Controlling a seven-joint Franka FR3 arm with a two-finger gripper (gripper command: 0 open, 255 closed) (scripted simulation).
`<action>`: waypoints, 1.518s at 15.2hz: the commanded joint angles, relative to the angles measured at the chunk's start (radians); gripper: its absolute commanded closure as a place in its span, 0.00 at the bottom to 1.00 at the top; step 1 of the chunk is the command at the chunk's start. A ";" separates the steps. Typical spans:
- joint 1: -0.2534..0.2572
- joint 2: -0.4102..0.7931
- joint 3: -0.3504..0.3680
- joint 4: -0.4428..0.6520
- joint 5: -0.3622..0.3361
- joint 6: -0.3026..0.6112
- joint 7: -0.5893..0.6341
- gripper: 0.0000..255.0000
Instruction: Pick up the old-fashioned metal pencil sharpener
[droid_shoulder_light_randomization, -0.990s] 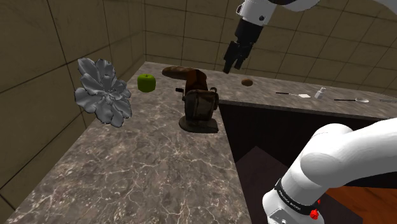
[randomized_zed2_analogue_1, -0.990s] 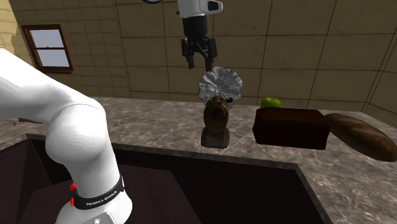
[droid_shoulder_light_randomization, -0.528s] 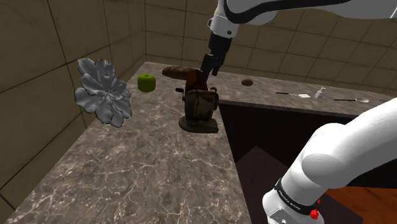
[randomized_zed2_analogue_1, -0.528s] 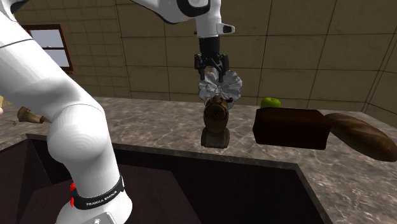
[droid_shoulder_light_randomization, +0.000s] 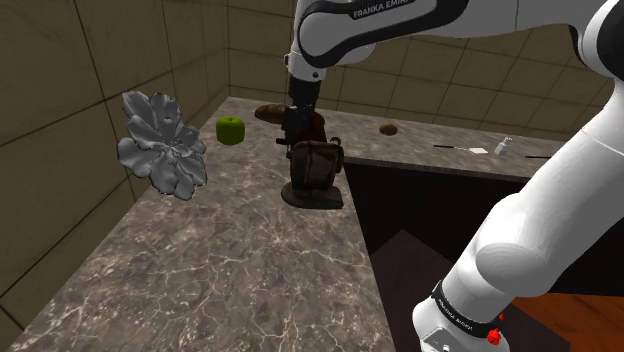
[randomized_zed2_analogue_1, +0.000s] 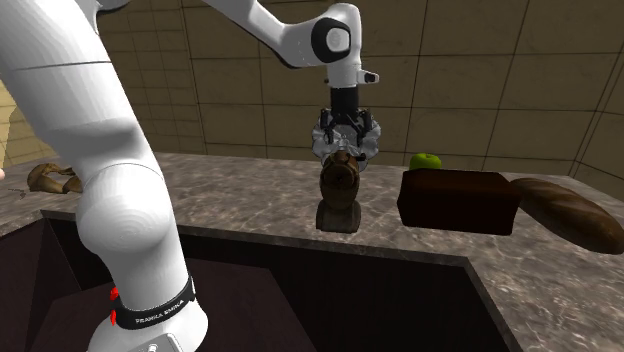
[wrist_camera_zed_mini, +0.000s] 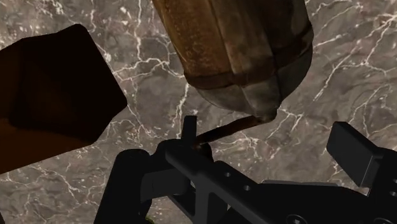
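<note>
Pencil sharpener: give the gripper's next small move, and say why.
Probably lower a little: the gripper hangs open just above the pencil sharpener, fingers not yet beside its brown body, so closing now would likely grasp nothing.

Shoulder cam along counter (droid_shoulder_light_randomization: 230, 270); 2nd ext crosswise, low; wrist close-up.

Dark block (randomized_zed2_analogue_1: 458, 201) stands close beside pencil sharpener (droid_shoulder_light_randomization: 314, 172), long loaf (randomized_zed2_analogue_1: 572, 218) past it: tight for your hand (randomized_zed2_analogue_1: 347, 142) there. Sunken recess (droid_shoulder_light_randomization: 430, 200) drops off at sharpener's base. Bare worktop (droid_shoulder_light_randomization: 220, 270) toward grey flower (droid_shoulder_light_randomization: 162, 143) and apple (droid_shoulder_light_randomization: 231, 129) gives you room.
</note>
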 joint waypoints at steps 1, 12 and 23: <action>0.005 0.062 0.007 0.037 -0.013 0.016 -0.011 0.00; 0.006 0.092 0.009 -0.036 -0.019 0.118 -0.004 1.00; 0.005 0.080 0.008 -0.007 -0.016 0.076 -0.007 1.00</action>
